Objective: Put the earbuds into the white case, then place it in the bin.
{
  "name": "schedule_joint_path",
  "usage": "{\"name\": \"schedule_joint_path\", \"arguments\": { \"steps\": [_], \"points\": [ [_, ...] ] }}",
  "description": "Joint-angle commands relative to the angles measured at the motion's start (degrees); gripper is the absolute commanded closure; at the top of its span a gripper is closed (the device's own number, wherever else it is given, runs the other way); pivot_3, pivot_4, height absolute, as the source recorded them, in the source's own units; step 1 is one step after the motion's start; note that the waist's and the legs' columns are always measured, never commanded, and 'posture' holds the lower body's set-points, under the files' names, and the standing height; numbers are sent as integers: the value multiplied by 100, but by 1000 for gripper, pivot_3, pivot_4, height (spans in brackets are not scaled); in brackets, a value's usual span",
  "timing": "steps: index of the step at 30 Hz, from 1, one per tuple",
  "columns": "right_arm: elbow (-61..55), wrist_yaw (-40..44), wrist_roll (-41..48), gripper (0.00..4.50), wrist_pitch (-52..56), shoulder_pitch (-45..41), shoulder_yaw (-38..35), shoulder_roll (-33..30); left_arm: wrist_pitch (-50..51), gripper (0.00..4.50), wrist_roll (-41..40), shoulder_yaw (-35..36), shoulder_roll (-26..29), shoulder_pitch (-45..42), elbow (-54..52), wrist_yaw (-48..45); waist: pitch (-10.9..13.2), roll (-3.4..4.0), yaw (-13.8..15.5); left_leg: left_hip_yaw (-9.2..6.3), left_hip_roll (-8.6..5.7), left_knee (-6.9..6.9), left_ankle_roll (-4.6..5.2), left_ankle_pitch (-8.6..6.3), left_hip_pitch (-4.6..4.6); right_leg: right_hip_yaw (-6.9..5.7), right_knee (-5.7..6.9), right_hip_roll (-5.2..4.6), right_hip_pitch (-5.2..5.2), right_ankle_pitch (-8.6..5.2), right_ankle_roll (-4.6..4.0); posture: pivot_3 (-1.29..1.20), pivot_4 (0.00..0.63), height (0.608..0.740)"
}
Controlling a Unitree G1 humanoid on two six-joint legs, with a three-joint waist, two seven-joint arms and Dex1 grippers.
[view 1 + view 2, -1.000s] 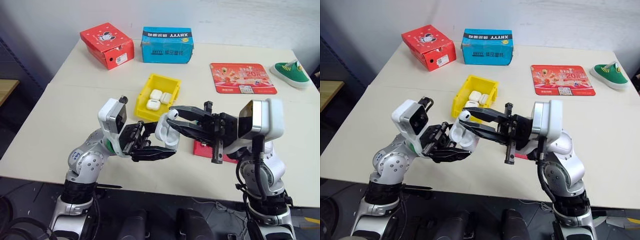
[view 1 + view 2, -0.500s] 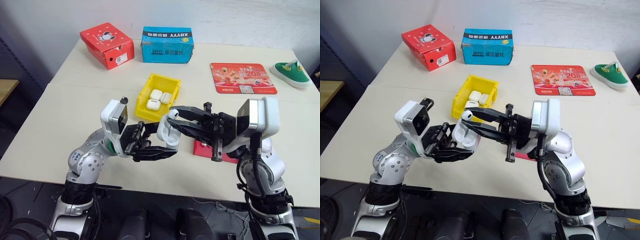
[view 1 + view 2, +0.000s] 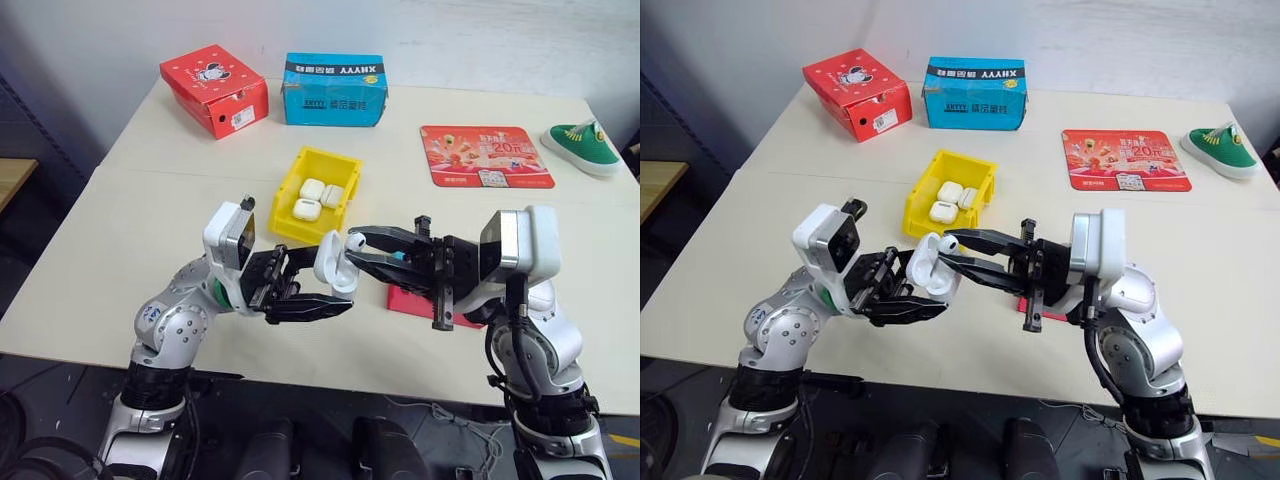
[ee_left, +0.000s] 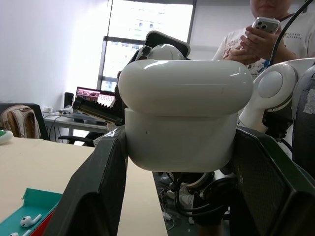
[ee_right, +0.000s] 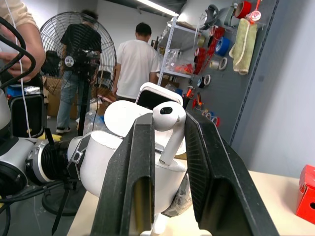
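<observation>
We've got the left tool (image 3: 318,290) clamped on the white case (image 3: 330,264), holding it up above the front part of the tabletop (image 3: 130,220) with the lid flipped open. The right tool (image 3: 362,242) is pinching an earbud (image 3: 354,240) between its two fingers, and that earbud sits right at the open top of the case, so the two tools meet almost tip to tip. In the right wrist view you can see the earbud (image 5: 168,123) squeezed between the black fingers (image 5: 129,182), stem pointing down toward the case.

Just behind the tools sits the yellow bin (image 3: 316,190) with three white cases (image 3: 317,198) already inside. Nothing lies on the tabletop between the held case and the bin.

Under the right arm there's a red tray (image 3: 410,299), mostly hidden by the arm. The left wrist view catches a corner of that tray, teal inside, with another earbud (image 4: 28,221) lying in it.

Along the far edge we see a red cardboard box (image 3: 214,89), a blue box (image 3: 335,89), a red printed mat (image 3: 484,155) and a green shoe (image 3: 581,148), all well apart from the tools. A person holding a phone (image 4: 266,24) stands behind in the left wrist view.
</observation>
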Motion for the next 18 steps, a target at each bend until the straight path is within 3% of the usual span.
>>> {"name": "schedule_joint_path", "arguments": {
  "steps": [1, 14, 18],
  "points": [
    [33, 58, -142, 4037, 128, 60, 214, -74, -191, 1728, -150, 48, -117, -126, -225, -67, 0, 0, 0, 0, 0, 0, 0, 0, 0, 0, 0, 0, 0, 0, 0, 0, 150, 740],
    [63, 142, 127, 4037, 516, 41, 234, -312, -312, 1728, -30, 25, -265, -151, -169, -109, 0, 0, 3, -2, 0, -3, 1, -1, -1, 0, -6, -1, 0, 0, 0, 0, 150, 740],
    [29, 161, 242, 2760, 564, 26, 204, -363, -339, 1728, -12, 31, -283, -160, -166, -111, 1, 0, 2, -3, 0, -4, 2, -2, -2, 0, -10, -1, 0, 0, 0, 0, 150, 740]
  ]
}}
